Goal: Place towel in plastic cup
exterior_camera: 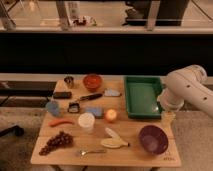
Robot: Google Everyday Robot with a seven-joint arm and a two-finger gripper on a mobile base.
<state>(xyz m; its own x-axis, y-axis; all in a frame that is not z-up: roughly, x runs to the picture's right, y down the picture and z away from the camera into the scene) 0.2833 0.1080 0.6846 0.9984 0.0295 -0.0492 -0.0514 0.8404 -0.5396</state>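
Note:
A white plastic cup (86, 121) stands upright near the middle of the wooden table (135, 127). A small pale grey-blue towel (112, 92) lies crumpled further back, just left of the green tray (142, 95). My white arm (187, 90) reaches in from the right. Its gripper (167, 116) hangs by the table's right edge, at the tray's front right corner. It is far from both the towel and the cup and appears to hold nothing.
A metal cup (69, 81) and an orange bowl (92, 81) stand at the back. A black-handled tool (87, 97), blue objects (52, 107) and an orange fruit (110, 115) lie around the cup. Grapes (57, 141), a spoon (90, 151), a banana (115, 140) and a purple bowl (152, 138) are in front.

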